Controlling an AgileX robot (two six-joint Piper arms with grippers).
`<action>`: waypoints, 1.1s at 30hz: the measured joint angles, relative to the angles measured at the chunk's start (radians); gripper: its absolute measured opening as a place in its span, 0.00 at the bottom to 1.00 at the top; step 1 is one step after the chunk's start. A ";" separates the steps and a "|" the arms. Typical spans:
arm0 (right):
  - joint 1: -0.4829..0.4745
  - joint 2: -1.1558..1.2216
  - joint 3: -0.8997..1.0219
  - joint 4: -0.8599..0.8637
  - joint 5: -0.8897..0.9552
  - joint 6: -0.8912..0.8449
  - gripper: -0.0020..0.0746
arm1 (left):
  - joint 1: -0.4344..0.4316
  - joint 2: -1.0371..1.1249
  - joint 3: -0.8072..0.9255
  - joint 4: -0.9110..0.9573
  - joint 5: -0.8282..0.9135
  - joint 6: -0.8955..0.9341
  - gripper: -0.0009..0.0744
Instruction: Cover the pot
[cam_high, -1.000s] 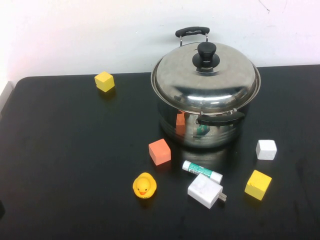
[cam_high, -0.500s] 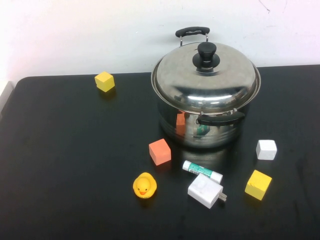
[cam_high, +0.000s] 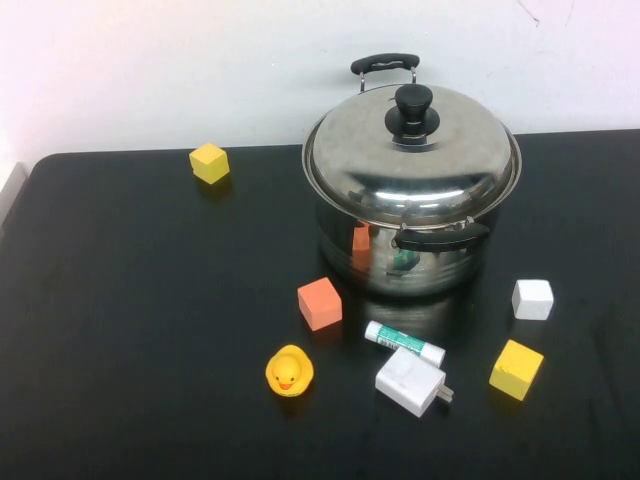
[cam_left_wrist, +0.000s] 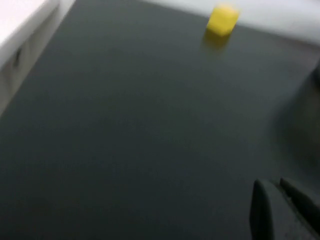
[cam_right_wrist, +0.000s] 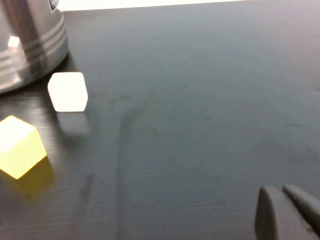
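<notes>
High view: lidded pot (cam_high: 410, 245) near table's (cam_high: 150, 300) far edge; both hands' grip unreadable.

High view: raised, angled down over the whole table (cam_high: 150, 300) toward the far wall. Left wrist view: low, facing the far-left corner's yellow cube (cam_left_wrist: 222, 20). Right wrist view: low, close by the right edge, sharing the white cube (cam_right_wrist: 68, 91) with the high view.

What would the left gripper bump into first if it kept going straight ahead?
Probably nothing soon: the left gripper faces bare black table, and the yellow cube sits far ahead near the table's back edge, maybe slightly off its line. The right gripper is elsewhere.
</notes>
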 joint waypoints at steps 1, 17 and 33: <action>0.000 0.000 0.000 0.000 0.000 0.000 0.02 | 0.002 -0.006 0.024 0.012 0.007 -0.011 0.01; 0.000 0.000 0.000 0.000 0.000 0.000 0.02 | -0.077 -0.011 0.045 0.100 -0.020 -0.127 0.01; 0.000 0.000 0.000 0.000 0.000 0.000 0.02 | -0.105 -0.011 0.045 0.101 -0.021 -0.086 0.01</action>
